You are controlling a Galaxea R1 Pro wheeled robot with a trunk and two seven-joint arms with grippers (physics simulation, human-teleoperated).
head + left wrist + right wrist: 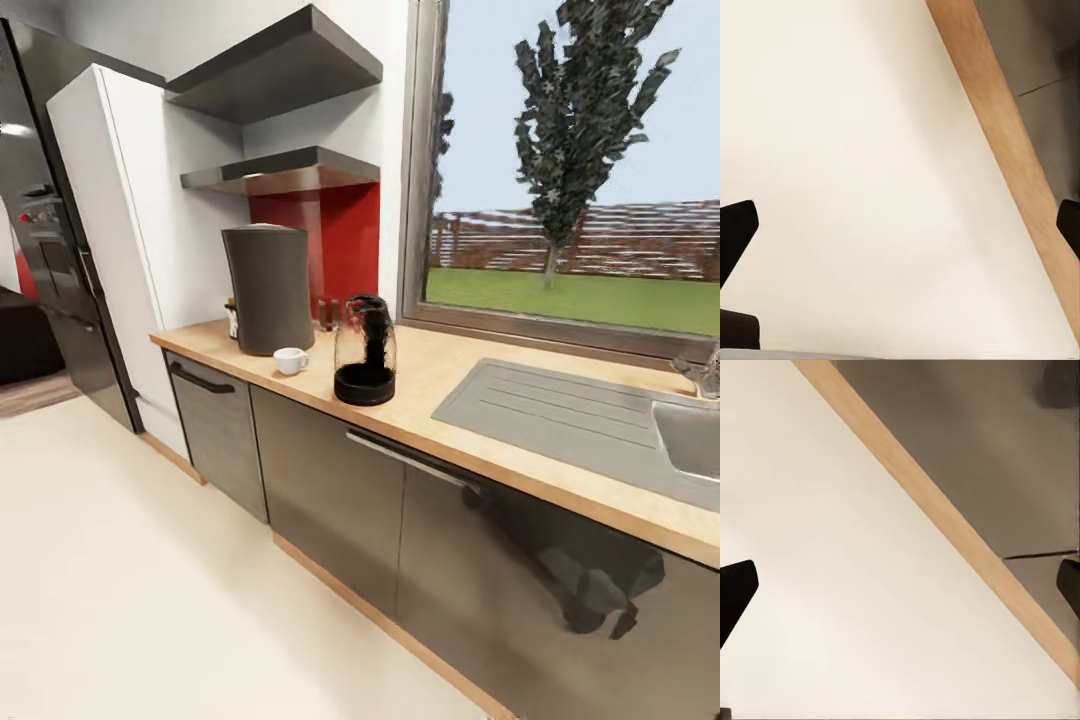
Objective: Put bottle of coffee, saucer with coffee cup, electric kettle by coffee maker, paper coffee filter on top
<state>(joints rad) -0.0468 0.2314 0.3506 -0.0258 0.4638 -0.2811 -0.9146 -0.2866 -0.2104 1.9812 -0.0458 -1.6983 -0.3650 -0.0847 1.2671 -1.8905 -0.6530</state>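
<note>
Bench (440, 385): maker (268, 288), cup (290, 360), kettle (364, 350) grouped close, we judge, as the station. Our left hand (900, 225) and right hand (900, 585): both wide, empty, over floor (120, 560).

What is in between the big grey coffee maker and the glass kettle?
In the head view, the white cup sits on the countertop between the coffee maker and the kettle, closer to the coffee maker.

Home kitchen: countertop (440, 385), sink (690, 440), fridge (45, 230), cabinets (330, 490)
</note>
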